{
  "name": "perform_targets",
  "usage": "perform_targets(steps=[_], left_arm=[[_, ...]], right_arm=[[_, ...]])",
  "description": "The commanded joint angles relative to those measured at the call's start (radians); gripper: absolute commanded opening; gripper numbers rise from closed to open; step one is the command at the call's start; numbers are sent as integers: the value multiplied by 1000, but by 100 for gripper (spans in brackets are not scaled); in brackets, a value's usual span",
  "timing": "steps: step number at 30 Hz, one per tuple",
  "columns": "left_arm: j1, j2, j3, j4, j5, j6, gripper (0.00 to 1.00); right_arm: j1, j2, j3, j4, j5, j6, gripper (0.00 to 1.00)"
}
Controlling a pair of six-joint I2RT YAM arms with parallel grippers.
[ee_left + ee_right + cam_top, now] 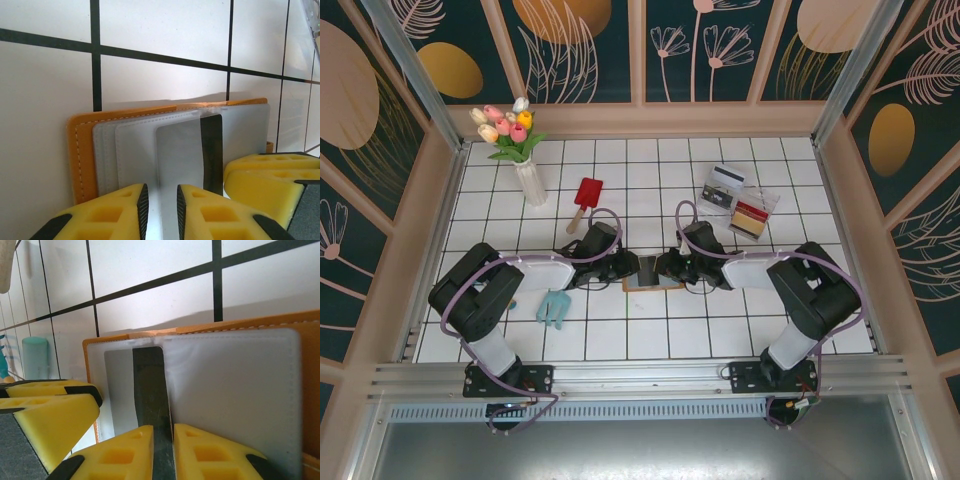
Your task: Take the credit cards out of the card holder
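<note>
The orange-brown card holder (665,286) lies open on the white tiles between both grippers, its greyish pockets up (82,160) (310,340). A dark, glossy credit card lies near the middle of the holder. My left gripper (632,270) (160,205) hovers low over the dark card's edge, its jaws a narrow gap apart with nothing pinched. My right gripper (665,268) (163,450) faces it over the dark card, also slightly apart. The right gripper's fingers (270,170) show at the edge of the left wrist view.
A white vase of tulips (525,150) stands at the back left, with a red paddle (585,195) near it. A clear tray holding cards (740,200) sits at the back right. A teal object (555,308) (36,360) lies left of the wallet. Wooden walls ring the tiles.
</note>
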State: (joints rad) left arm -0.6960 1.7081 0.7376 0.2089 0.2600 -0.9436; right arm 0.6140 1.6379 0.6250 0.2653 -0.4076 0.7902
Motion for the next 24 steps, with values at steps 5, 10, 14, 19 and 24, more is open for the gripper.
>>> perform_targets(steps=[5, 10, 14, 19, 24], left_arm=[[0, 27, -45, -78, -11, 6, 24], [0, 31, -49, -77, -8, 10, 24], [0, 29, -50, -77, -10, 10, 24], [0, 22, -52, -70, -17, 8, 24], [0, 18, -47, -69, -25, 8, 25]], right_arm=[[-7, 56, -22, 33, -55, -20, 23], [-4, 91, -9, 31, -61, -30, 24], [-5, 101, -5, 35, -69, -41, 22], [-23, 55, -20, 24, -40, -45, 9], [-59, -40, -48, -27, 1, -67, 3]])
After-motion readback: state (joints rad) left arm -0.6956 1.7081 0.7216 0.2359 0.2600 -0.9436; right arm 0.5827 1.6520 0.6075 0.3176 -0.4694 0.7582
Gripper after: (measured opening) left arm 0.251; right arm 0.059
